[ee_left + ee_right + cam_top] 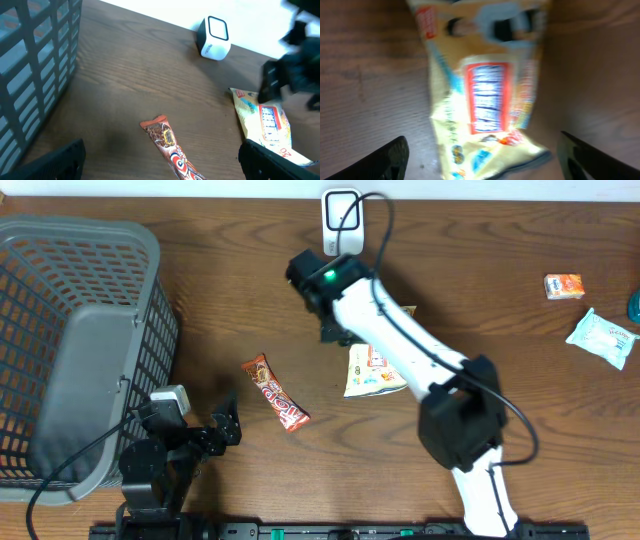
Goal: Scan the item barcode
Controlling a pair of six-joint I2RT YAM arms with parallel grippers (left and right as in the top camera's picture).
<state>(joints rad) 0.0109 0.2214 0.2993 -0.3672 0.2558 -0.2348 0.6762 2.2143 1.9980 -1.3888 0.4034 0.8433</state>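
yellow packet (366,374), one of four, lies free; left pincer (162,160) and right pincer (480,156) gape empty.

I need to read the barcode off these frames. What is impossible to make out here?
Yellow snack bag: print blurred in the right wrist view, no barcode legible.
Same bag, overhead: the right arm covers its upper part.
Teal object: cut off by the overhead view's right edge.
Candy bar: lower end cut by the left wrist view's bottom edge.
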